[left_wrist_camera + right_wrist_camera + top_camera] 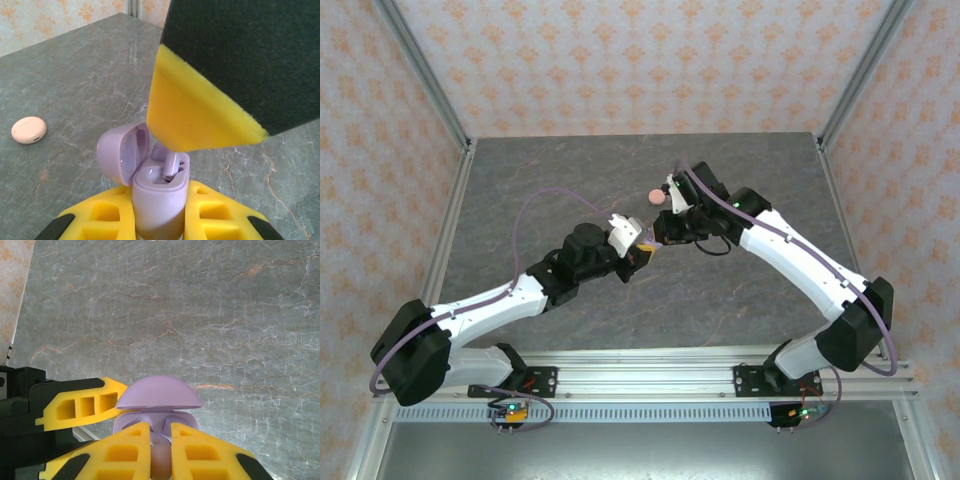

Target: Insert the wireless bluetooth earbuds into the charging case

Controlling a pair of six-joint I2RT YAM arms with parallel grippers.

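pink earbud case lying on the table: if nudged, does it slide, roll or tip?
The pink earbud case probably slides: it lies flat, low and closed on the stone-look table. Rolling seems unlikely unless stood on edge. Its rounded smooth shell may slip in a pinch.

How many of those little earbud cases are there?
2: a lilac case, lid open, held in the left jaws; a pink case, closed, on the table. Others may be hidden.

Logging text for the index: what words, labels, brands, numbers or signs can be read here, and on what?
None can be read.
The purple case and the pink case look plain.
The wallpaper bears only a flower pattern.
Any marks on the small circuit boards at the near rail are too small to read.
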